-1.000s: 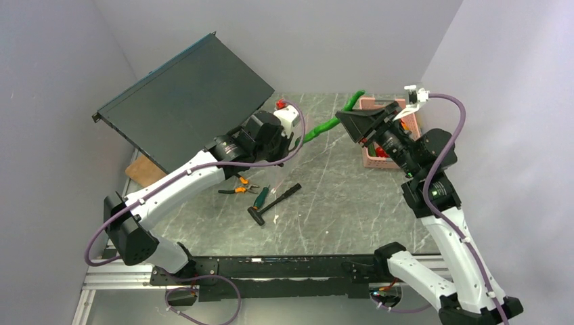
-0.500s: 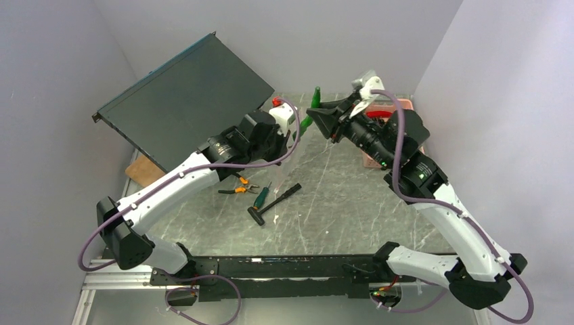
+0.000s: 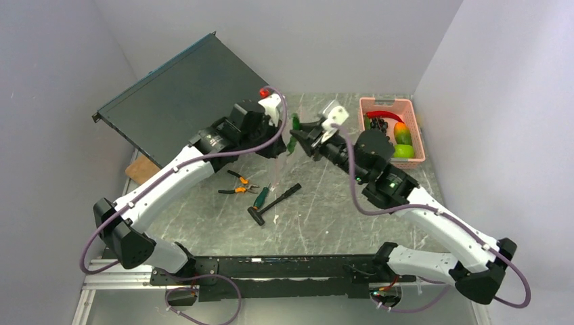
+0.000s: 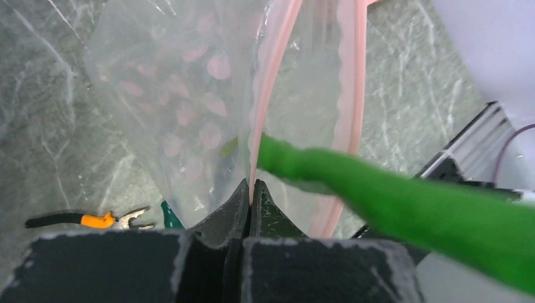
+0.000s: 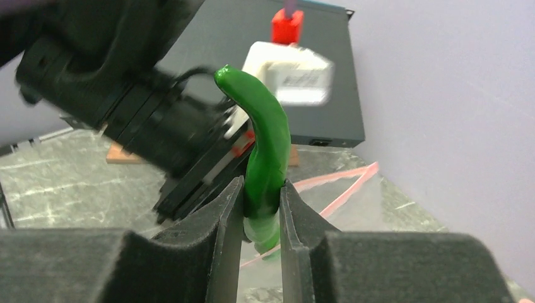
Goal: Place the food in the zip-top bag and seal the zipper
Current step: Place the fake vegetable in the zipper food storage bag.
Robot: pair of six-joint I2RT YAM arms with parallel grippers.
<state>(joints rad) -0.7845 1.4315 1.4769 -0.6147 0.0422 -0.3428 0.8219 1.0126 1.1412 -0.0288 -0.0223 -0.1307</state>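
Nearest the arm bases, a black hammer, a green-handled screwdriver and orange-handled pliers lie close together on the grey marbled tabletop.

Just beyond them, both arms meet above the middle of the tabletop. The left gripper is clenched on one pale pink zipper strip of the clear crinkly zip-top bag, which hangs from that hold with its mouth parted, the two pink strips standing apart. The right gripper is clamped on the lower part of the curved green toy cucumber, whose free end points up. In the left wrist view the cucumber's lower tip sits between the two strips, touching or just beside the held one. Whether it has passed the mouth I cannot tell.

Farther back on the right, a pink slotted plastic basket holds a red toy chili, an orange-green toy mango and a green toy apple. At the far left, a large dark flat panel stands tilted.
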